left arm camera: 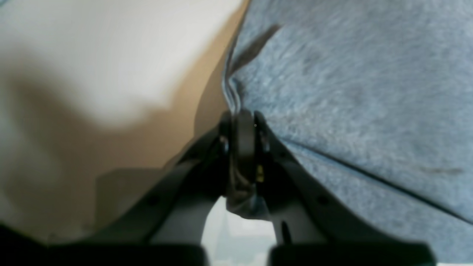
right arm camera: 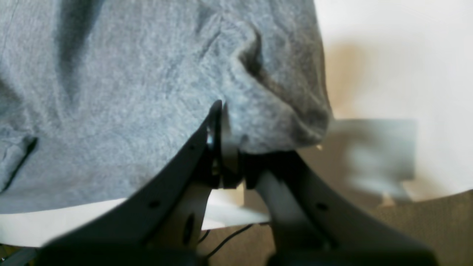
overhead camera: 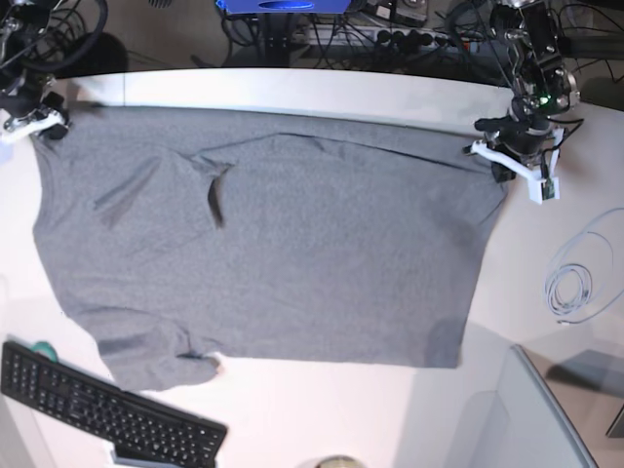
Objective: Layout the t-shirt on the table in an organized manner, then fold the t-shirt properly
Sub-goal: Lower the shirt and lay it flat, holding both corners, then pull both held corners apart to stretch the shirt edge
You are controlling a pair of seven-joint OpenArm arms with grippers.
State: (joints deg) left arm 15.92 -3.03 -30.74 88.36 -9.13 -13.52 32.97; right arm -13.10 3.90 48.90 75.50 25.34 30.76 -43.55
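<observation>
The heather-grey t-shirt (overhead camera: 292, 244) lies spread wide on the white table (overhead camera: 322, 409), with a crease near its upper left and a bunched sleeve (overhead camera: 156, 363) at the front left. My left gripper (overhead camera: 494, 156) is at the shirt's far right corner. In the left wrist view it (left arm camera: 242, 118) is shut on the shirt's layered edge (left arm camera: 351, 92) above the table (left arm camera: 111, 55). My right gripper (overhead camera: 47, 122) is at the far left corner. In the right wrist view it (right arm camera: 221, 111) is shut on a pinch of the shirt (right arm camera: 129, 92) near the table (right arm camera: 406, 55).
A black keyboard (overhead camera: 107, 409) lies at the front left, close to the bunched sleeve. A coiled white cable (overhead camera: 570, 288) lies right of the shirt. A grey box (overhead camera: 546, 419) stands at the front right. Cables and a blue object (overhead camera: 283, 5) sit behind the table.
</observation>
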